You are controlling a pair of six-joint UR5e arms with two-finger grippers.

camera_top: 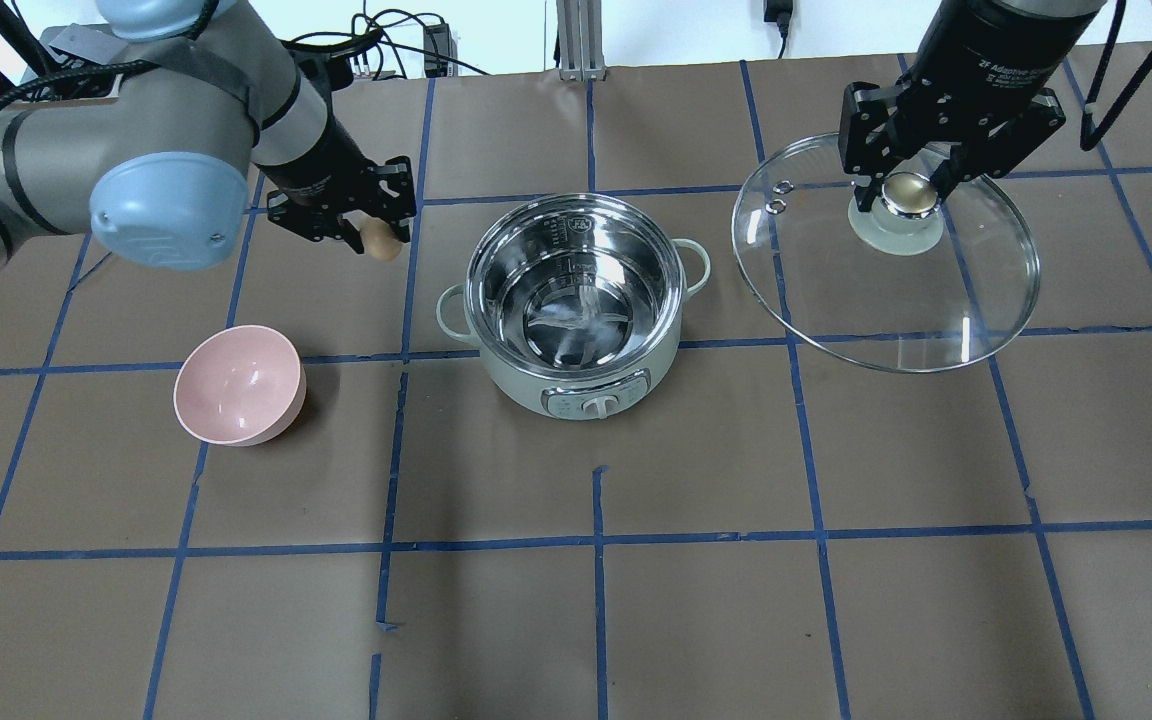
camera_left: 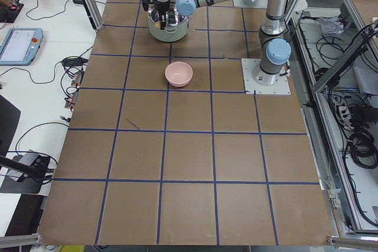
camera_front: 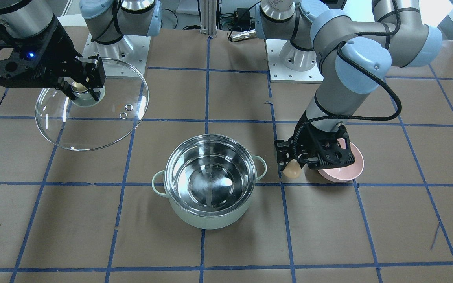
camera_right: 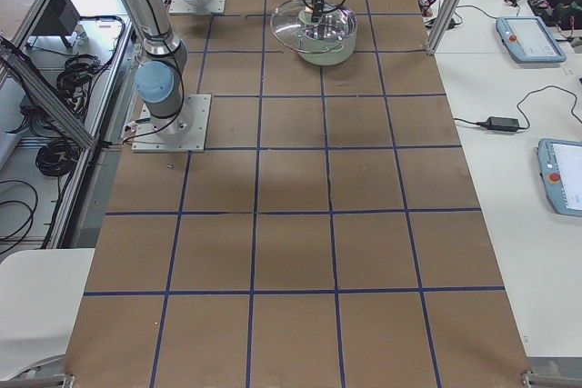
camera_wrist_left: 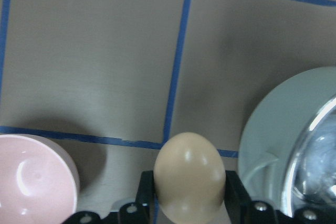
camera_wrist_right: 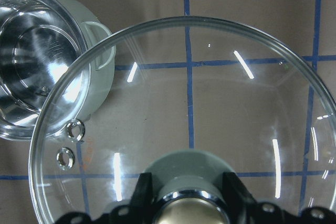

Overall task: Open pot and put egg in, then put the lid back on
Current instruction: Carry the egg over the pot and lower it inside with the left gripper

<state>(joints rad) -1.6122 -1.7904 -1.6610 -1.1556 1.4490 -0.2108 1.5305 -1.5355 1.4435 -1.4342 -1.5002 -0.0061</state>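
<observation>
Between both arms, you see the wide mint-green pot (camera_top: 521,372) uncovered on the table (camera_top: 836,600); the left gripper (camera_top: 374,232) pinches the small tan oval egg (camera_wrist_left: 189,177) with 2 fingers, aloft beside the pot; the right gripper (camera_top: 908,195) clamps the round clear glass lid (camera_top: 896,300) at its centre, tilted, apart from the pot.

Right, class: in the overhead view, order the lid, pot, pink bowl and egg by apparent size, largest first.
1. lid, though raised nearer the camera
2. pot
3. pink bowl
4. egg
</observation>
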